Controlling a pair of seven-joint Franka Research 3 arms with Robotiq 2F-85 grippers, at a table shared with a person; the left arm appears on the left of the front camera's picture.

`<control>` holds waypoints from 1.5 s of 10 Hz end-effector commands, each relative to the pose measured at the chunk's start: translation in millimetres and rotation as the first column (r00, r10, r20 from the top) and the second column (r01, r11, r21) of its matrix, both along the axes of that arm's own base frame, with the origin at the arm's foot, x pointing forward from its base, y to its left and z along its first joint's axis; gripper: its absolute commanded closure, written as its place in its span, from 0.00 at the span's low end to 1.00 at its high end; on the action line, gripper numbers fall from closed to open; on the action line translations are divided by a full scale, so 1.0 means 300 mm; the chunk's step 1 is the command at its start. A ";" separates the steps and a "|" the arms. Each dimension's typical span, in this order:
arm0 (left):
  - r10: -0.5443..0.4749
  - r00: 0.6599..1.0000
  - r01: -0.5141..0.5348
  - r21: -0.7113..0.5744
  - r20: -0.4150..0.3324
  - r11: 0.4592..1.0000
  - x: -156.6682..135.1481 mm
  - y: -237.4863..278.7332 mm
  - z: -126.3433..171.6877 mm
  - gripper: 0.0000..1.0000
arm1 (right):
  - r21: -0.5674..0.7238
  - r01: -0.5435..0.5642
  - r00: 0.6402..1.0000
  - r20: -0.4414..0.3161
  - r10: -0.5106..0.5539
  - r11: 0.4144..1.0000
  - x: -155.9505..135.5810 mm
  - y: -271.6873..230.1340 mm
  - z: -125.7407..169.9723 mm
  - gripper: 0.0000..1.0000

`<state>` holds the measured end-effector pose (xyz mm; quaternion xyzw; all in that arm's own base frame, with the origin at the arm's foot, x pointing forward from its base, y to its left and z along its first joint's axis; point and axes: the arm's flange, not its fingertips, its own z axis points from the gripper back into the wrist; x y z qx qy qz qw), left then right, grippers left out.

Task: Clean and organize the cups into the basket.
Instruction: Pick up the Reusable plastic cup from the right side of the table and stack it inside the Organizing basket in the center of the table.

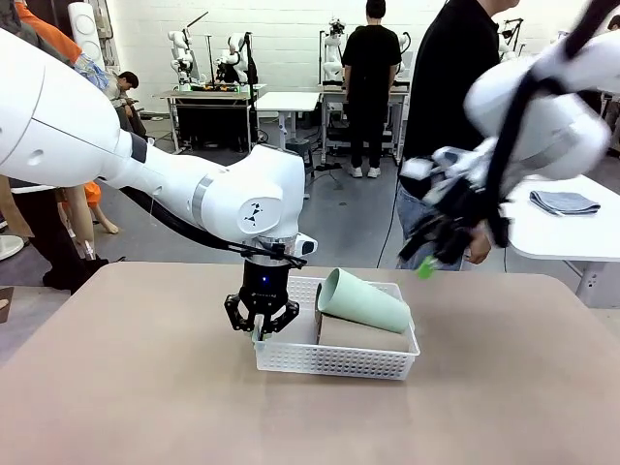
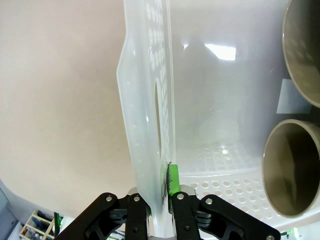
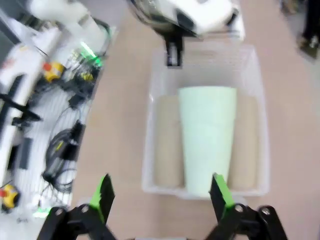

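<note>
The white basket (image 1: 329,360) stands mid-table. Two taupe cups (image 1: 363,336) lie side by side in it, and a mint cup (image 1: 363,301) rests slanted on top of them. My left gripper (image 1: 262,318) points down, shut on the basket's left wall (image 2: 145,100); its green pad (image 2: 173,180) presses the inner side, and two taupe cup mouths (image 2: 290,175) show beside it. My right gripper (image 1: 436,247) hangs blurred above the table's far right, open and holding nothing. In the right wrist view its green fingers (image 3: 220,192) spread wide above the basket (image 3: 148,150) and mint cup (image 3: 207,130).
A person in black (image 1: 450,87) stands at the far edge behind my right arm. A white side table with a folded grey cloth (image 1: 565,201) is at the right. Cables and gear (image 3: 50,115) lie off the table's side. Bare tabletop surrounds the basket.
</note>
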<state>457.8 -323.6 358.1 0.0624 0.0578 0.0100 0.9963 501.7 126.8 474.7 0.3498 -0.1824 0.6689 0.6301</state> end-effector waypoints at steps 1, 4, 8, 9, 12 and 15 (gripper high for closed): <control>-0.009 1.000 0.009 -0.004 0.004 1.000 -0.003 0.001 0.003 1.00 | 0.261 -0.015 1.000 -0.019 0.021 0.965 -0.118 -0.362 0.005 0.00; -0.009 1.000 0.009 -0.004 0.004 1.000 -0.003 0.001 0.003 1.00 | 0.567 0.149 0.984 -0.001 -0.180 0.810 -0.175 -0.786 -0.113 0.00; -0.009 1.000 0.009 -0.004 0.004 1.000 -0.003 0.001 0.003 1.00 | 0.646 0.255 0.960 -0.078 -0.270 0.719 -0.173 -0.949 -0.306 0.00; -0.009 1.000 0.009 -0.004 0.004 1.000 -0.003 0.001 0.003 1.00 | 0.637 0.261 0.961 -0.098 -0.260 0.726 -0.158 -0.934 -0.319 0.00; -0.009 1.000 0.009 -0.004 0.004 1.000 -0.003 0.001 0.003 1.00 | 0.633 0.282 0.954 -0.102 -0.283 0.721 -0.190 -0.965 -0.350 0.00; -0.009 1.000 0.009 -0.004 0.004 1.000 -0.003 0.001 0.003 1.00 | 0.633 0.282 0.954 -0.102 -0.283 0.721 -0.190 -0.965 -0.350 0.00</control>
